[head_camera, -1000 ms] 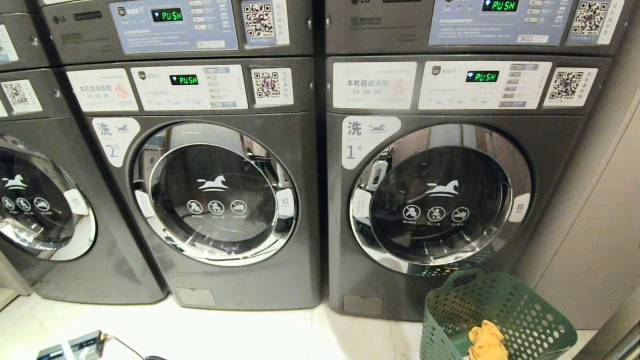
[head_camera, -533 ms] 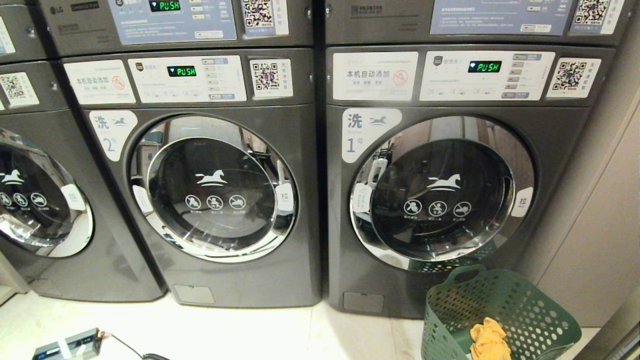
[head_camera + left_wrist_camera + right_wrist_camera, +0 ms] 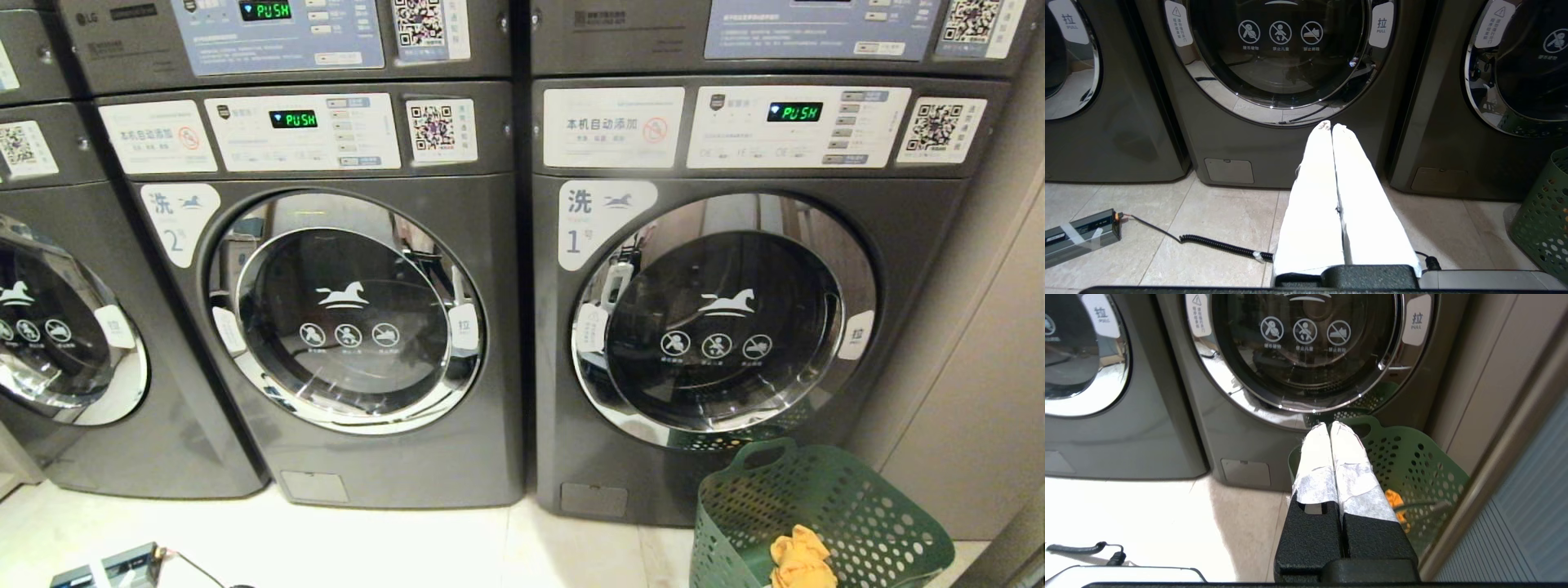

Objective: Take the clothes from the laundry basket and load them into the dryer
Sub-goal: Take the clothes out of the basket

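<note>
The clothes (image 3: 802,557), a yellow-orange bundle, lie inside the dark green laundry basket (image 3: 865,506), which stands on the floor at the lower right, in front of tower 1. Of the dryer, only the blue control panel (image 3: 277,33) on top of tower 2 shows; its door is out of view above. My left gripper (image 3: 1332,126) is shut and empty, low over the floor, facing tower 2's lower door. My right gripper (image 3: 1329,424) is shut and empty, still short of the basket, with the clothes (image 3: 1393,497) farther ahead. Neither arm shows in the head view.
Washers with a white horse logo fill the lower row: tower 2's door (image 3: 343,314), tower 1's door (image 3: 722,322) and a third at the left edge (image 3: 57,327). A grey box with a coiled cable (image 3: 1081,237) lies on the floor. A beige wall panel (image 3: 980,367) closes in the right side.
The whole head picture has shifted a little, the machines sitting slightly higher in it, so the camera has moved. The basket and clothes have kept their place.
</note>
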Motion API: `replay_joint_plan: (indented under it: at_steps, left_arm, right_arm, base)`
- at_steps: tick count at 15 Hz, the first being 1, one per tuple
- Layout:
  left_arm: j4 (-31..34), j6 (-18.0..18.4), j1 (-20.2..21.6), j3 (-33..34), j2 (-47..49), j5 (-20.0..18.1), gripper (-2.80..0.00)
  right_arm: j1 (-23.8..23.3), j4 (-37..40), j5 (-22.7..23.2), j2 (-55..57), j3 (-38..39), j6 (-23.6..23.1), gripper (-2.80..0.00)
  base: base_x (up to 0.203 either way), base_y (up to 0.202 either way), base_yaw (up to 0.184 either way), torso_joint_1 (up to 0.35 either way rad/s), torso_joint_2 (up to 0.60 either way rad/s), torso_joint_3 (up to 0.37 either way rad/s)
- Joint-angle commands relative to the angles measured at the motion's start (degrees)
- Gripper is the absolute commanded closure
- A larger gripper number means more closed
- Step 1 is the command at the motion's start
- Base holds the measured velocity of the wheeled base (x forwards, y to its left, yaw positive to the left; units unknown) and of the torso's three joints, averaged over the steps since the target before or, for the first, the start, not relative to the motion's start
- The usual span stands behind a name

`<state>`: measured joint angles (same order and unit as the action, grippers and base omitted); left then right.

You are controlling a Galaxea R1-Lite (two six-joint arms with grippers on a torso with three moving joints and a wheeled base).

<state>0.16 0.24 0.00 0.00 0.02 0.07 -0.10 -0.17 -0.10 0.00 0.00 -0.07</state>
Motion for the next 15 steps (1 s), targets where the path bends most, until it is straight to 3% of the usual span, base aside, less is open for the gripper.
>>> replay_joint_plan:
  at_steps: [1, 4, 15]
  left_arm:
    - [0.02, 0.02, 0.08, 0.0, -0.02, 0.01, 0.0]
    - [0.02, 0.02, 0.07, 0.0, -0.02, 0.01, 0.0]
    - [0.02, 0.01, 0.0, 0.0, -0.02, 0.01, 0.0]
  right_arm:
    - [0.01, -0.01, 0.01, -0.09, 0.0, -0.01, 0.0]
    - [0.01, -0.01, 0.01, -0.09, 0.0, -0.01, 0.0]
    - [0.01, -0.01, 0.01, -0.09, 0.0, -0.01, 0.0]
  base:
    - [0.19, 0.0, -0.001, 0.002, 0.0, 0.002]
    - [0.158, 0.0, 0.0, 0.003, 0.0, 0.003]
    - [0.0, 0.0, 0.0, 0.0, 0.0, -0.01]
